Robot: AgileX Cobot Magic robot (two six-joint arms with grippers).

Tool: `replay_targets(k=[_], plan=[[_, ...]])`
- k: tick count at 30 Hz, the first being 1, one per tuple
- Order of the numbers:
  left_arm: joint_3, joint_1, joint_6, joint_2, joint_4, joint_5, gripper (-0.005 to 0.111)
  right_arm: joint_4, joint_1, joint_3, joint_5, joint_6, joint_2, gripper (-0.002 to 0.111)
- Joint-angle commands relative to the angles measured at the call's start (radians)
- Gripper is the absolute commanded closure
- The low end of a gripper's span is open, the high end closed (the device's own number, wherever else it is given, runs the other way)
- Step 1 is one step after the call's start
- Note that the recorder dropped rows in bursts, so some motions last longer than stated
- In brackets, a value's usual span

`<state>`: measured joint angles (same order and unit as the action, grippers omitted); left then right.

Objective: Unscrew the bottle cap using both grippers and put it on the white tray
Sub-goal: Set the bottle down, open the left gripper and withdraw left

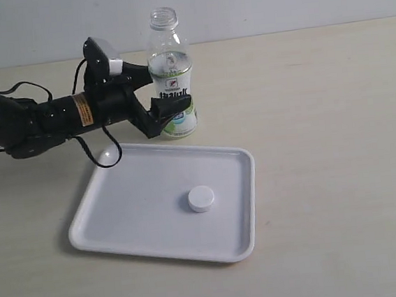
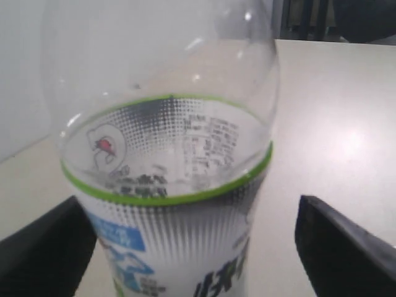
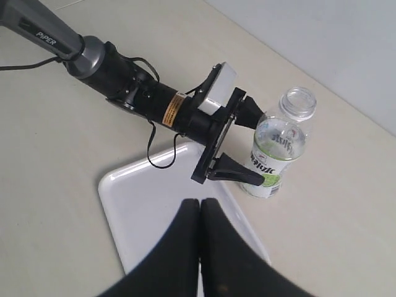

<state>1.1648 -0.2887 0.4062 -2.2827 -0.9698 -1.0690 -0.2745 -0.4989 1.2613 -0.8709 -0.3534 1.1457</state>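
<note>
The clear bottle [image 1: 169, 53] with its white-and-green label stands upright on the table, just beyond the white tray [image 1: 130, 204], and its neck is uncapped. The white bottle cap [image 1: 201, 199] lies flat on the tray. My left gripper [image 1: 168, 88] straddles the bottle's labelled body. In the left wrist view the bottle [image 2: 167, 154] fills the space between the fingers of the left gripper [image 2: 192, 207], with a clear gap to one finger [image 2: 337, 247], so it is open. My right gripper [image 3: 200, 203] hangs shut and empty high over the tray [image 3: 142, 198] and hides the cap.
The left arm [image 1: 34, 122] with its cables reaches in low from the left, past the tray's far left corner. Pale bare tabletop [image 1: 324, 143] lies to the right of the tray and bottle. A wall runs along the table's far edge.
</note>
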Motion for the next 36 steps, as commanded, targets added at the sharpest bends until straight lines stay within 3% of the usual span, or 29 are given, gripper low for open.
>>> replay_targets(k=[1,5,7,10,13,23,28,36], plan=[[-0.001,0.058,0.134,0.037,-0.133,-0.009,0.024,-0.003,-0.002,0.000,0.000,-0.010,0.004,0.108],[-0.001,0.109,0.258,0.078,-0.263,-0.009,0.026,-0.003,-0.002,0.000,-0.013,-0.010,0.004,0.108],[-0.001,0.139,0.288,0.095,-0.367,-0.009,0.037,-0.003,-0.002,0.000,-0.013,-0.010,0.004,0.108],[-0.001,0.186,0.396,0.103,-0.453,-0.009,0.079,-0.003,-0.002,0.000,-0.013,-0.010,0.004,0.108],[-0.001,0.209,0.483,0.103,-0.458,-0.009,0.107,-0.003,-0.002,0.000,-0.013,-0.010,0.004,0.108],[-0.001,0.218,0.606,0.107,-0.393,-0.027,0.107,-0.018,-0.002,0.000,-0.013,0.001,0.004,0.108],[-0.003,0.218,0.782,0.130,-0.354,0.001,0.107,-0.018,-0.002,0.000,-0.013,0.001,0.004,0.108],[-0.172,0.218,0.758,0.306,-0.227,0.288,0.107,-0.039,-0.002,0.000,-0.013,-0.001,0.004,0.108]])
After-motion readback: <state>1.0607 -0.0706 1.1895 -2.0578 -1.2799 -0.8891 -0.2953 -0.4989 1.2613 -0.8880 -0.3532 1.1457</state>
